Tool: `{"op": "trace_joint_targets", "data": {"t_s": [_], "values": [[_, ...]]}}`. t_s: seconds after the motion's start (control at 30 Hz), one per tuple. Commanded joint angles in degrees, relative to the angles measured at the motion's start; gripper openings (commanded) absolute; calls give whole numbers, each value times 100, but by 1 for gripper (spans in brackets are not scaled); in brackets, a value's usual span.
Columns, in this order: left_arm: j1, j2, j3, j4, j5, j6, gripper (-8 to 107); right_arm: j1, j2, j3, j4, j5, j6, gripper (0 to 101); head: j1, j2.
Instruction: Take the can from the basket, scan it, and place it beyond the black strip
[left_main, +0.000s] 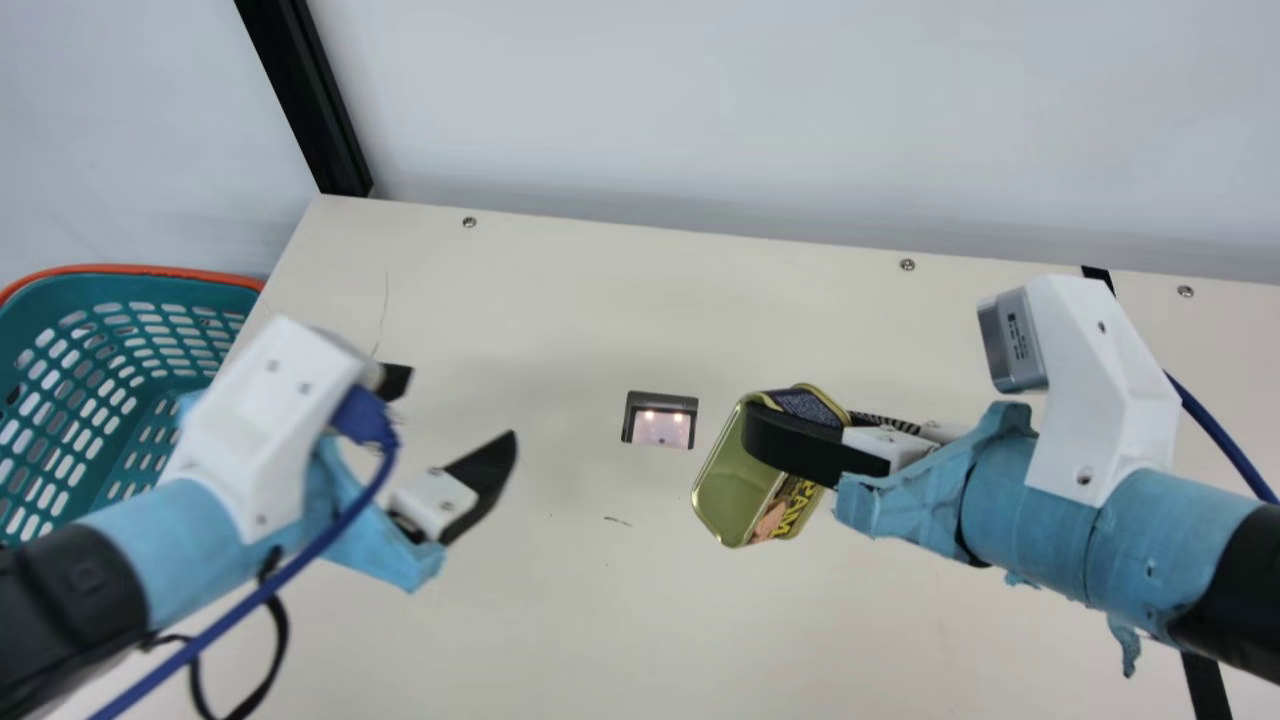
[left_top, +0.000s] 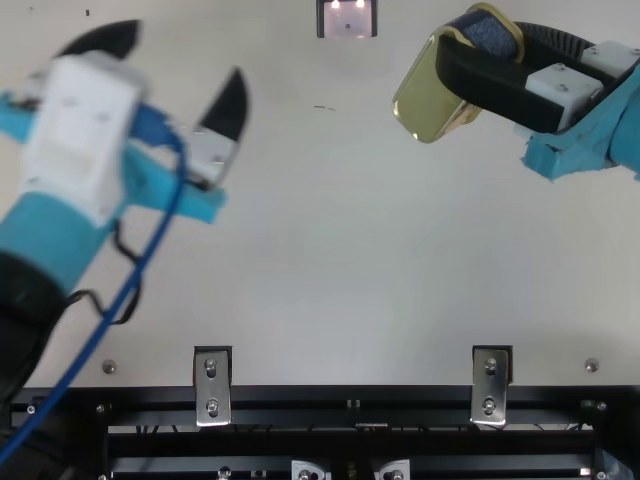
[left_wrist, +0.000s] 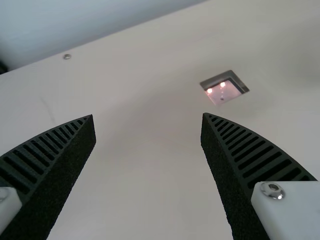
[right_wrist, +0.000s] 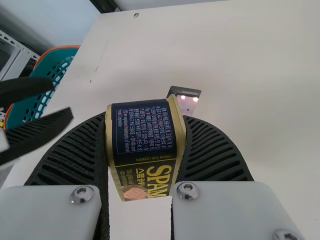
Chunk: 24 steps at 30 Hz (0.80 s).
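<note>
Right gripper (left_main: 795, 430) clamps can (left_main: 728, 485) near scanner (left_main: 661, 426), left gripper (left_main: 460, 404) (fingers parted) near basket (left_main: 130, 269), right arm (left_main: 1050, 510) partly obscuring black strip (left_main: 1205, 690)

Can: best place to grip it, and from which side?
I'd pinch the can across its two flat metal ends, coming in from the robot's right, as the right gripper does. The ends are broad and look roughly parallel, and this leaves the printed side walls uncovered for scanning.
</note>
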<state>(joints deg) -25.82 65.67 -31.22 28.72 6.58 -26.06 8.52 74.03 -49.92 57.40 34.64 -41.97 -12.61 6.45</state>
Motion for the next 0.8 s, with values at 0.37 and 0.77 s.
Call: {"op": "trace_joint_targets", "data": {"t_s": [0.37,0.77], "values": [[615,-2486,868,1475,577,-1783,90,0,0,0,0,0,0,0,-26,-55],[931,-3267,1296,1795,740,-2243,90,0,0,0,0,0,0,0,-26,-55]]}}
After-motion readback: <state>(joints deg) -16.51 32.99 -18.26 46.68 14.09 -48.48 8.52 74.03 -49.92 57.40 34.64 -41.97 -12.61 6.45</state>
